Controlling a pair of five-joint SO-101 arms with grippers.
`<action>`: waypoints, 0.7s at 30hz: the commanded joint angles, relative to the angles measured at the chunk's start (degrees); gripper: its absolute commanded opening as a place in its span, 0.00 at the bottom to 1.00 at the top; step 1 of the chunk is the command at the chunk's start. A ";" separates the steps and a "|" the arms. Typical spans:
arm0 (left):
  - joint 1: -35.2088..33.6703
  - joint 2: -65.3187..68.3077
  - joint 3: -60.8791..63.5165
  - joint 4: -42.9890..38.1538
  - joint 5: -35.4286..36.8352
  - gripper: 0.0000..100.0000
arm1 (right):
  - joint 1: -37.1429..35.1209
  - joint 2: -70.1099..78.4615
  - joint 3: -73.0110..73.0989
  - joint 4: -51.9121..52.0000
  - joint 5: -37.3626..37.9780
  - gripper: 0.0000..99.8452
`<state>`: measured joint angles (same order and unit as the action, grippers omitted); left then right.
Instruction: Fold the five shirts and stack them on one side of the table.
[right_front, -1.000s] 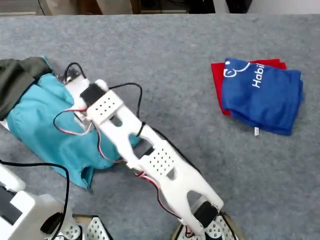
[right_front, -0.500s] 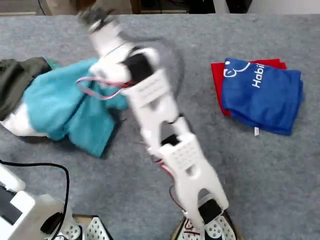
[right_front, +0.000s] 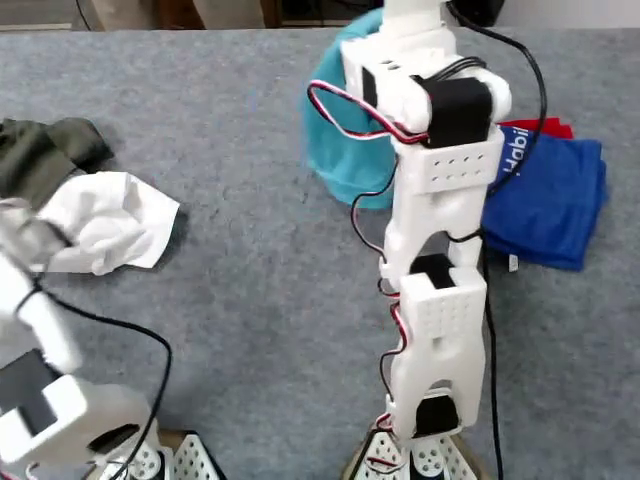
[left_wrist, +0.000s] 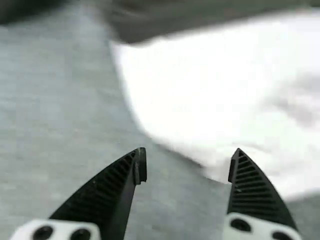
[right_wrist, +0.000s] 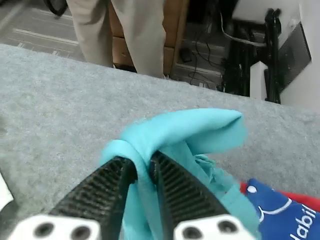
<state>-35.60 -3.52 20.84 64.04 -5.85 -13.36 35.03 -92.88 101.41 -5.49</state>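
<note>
Five shirts were in view. The crumpled teal cotton shirt (right_front: 345, 150) hung in the air above the far middle of the grey, felt-like bench (right_front: 250, 310), a bunched fold of it (right_wrist: 185, 130) clamped between the ribbed black fingers of the right gripper (right_wrist: 141, 164). The rumpled white shirt (right_front: 110, 220) lay on the left part of the bench, and the dark olive-green shirt (right_front: 40, 155) lay in a heap just behind it, running off the left edge of the high view. On the right, the folded blue shirt (right_front: 550, 210) lay on top of the folded red shirt (right_front: 545, 127), whose far edge and corner showed from beneath it.

Two arms stood at the near edge. The left gripper (left_wrist: 188, 152) hovered with its two black fingers well apart, over bare bench at the border of the white shirt (left_wrist: 225, 90), touching nothing.

A broad bare stretch of bench lay between the white shirt and the right arm, and more lay in front of the blue and red pair. The bench's far edge ran straight across the top of the high view, close behind the teal shirt.

The blue shirt bore white lettering and a white drawn mark on its upper face, partly hidden by the arm, and a small white tag (right_front: 513, 263) stuck out at its near edge.
</note>
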 joint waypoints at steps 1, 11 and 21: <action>11.60 0.22 -2.37 -0.26 5.71 0.27 | 0.66 -3.65 -2.59 0.79 0.53 0.00; 19.78 19.65 -5.89 -9.05 8.09 0.01 | -1.01 -3.12 -2.51 0.79 0.00 0.00; 0.79 38.90 -38.07 -3.96 11.96 0.05 | -1.89 -0.66 -2.51 0.79 0.00 0.00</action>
<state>-24.26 30.68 -5.45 60.09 5.41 -14.68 35.03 -92.88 101.49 -5.49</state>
